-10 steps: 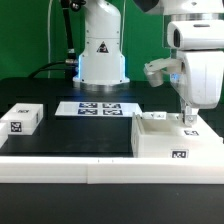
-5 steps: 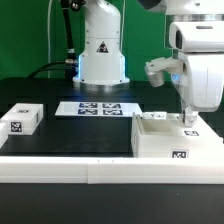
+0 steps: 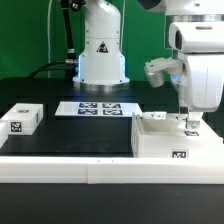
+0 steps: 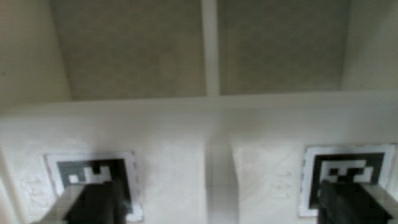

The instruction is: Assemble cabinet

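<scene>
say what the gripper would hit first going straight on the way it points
Most likely the large white plastic box-shaped cabinet: the gripper points down at its top, near the exterior view's right end. Remaining gap unclear.

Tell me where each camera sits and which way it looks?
Exterior view: sits off the arm, low by the near edge of the table, facing across it toward the robot's base; the arm and tool show above the cabinet.
Wrist view: rides on the wrist, looking along the tool's two dark fingers at the cabinet's white tagged surface; only those fingers show.
Shared: both see the tool and the cabinet.
</scene>
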### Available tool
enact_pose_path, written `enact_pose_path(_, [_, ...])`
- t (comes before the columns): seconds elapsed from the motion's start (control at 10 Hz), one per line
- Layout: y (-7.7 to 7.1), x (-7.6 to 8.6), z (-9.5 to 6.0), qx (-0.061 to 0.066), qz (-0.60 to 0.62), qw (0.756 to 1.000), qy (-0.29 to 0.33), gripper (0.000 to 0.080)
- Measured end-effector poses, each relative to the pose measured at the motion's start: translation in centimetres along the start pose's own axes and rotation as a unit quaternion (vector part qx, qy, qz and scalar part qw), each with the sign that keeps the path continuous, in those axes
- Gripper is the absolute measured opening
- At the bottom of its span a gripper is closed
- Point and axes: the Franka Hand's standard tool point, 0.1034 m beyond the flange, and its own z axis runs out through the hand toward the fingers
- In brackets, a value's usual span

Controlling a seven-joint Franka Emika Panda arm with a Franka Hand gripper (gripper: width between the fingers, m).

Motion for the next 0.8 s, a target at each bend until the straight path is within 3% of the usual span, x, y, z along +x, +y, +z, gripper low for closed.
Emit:
enact_pose_path(0.1, [0.0, 0.0, 0.0, 0.0, 0.0, 1.0, 0.0, 0.0714])
enact_pose_path(0.2, [0.0, 0.0, 0.0, 0.0, 0.0, 1.0, 0.0, 0.0773])
enact_pose_path(0.5, [-0.3, 0.2, -0.7, -0.003, 0.003, 1.0, -0.001, 0.0794])
enact_pose_path(0.8, [-2.1, 0.1, -2.4, -0.005, 0.0, 1.0, -0.007, 0.0797])
